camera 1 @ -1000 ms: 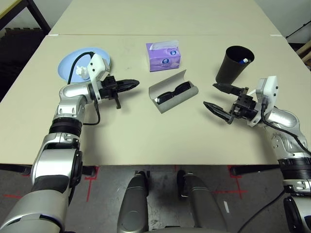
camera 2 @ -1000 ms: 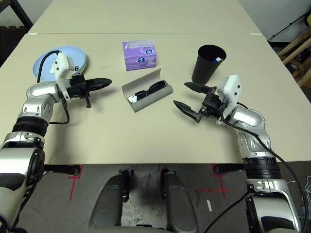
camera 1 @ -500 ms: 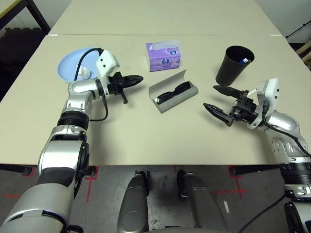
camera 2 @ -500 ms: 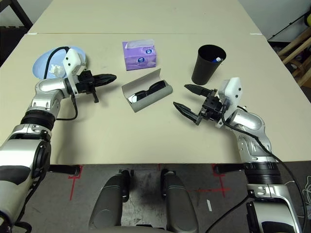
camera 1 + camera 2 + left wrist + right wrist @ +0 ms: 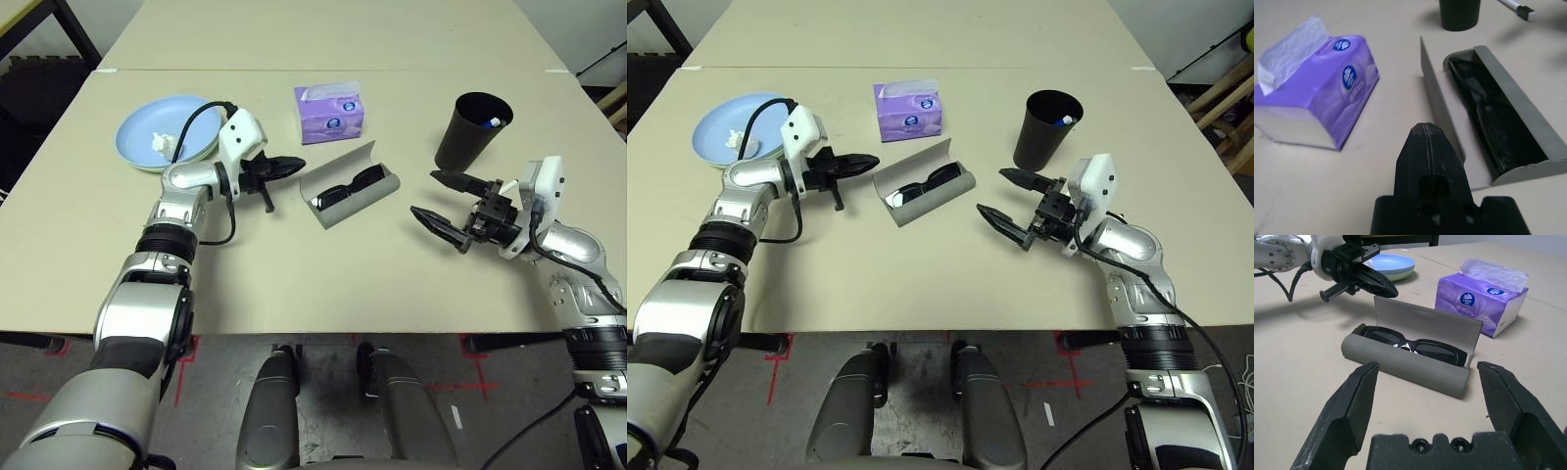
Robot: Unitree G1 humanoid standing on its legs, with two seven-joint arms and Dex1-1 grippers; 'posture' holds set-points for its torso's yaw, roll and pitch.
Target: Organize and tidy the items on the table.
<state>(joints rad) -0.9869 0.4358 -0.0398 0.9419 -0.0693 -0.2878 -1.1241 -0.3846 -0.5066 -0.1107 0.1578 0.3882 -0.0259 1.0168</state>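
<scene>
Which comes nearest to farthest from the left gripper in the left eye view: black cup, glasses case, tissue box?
From the left gripper:
1. Glasses case, open, just beyond its tips.
2. Tissue box, farther back on the table.
3. Black cup, far across, by the right gripper.

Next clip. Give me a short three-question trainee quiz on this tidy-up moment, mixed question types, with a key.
1. True or false: the black sunglasses lie inside the grey glasses case, whose lid stands open.
2. Which gripper has its fingers spread wide? A) left gripper B) right gripper
3. What sits on the light blue plate?

Key:
1. True. The lid stands up along the far side of the case, the sunglasses in the tray.
2. B. The left gripper is shut, its tip pointing at the case lid, holding nothing.
3. A small crumpled white tissue. The purple tissue box and the black cup stand apart on the table.
</scene>
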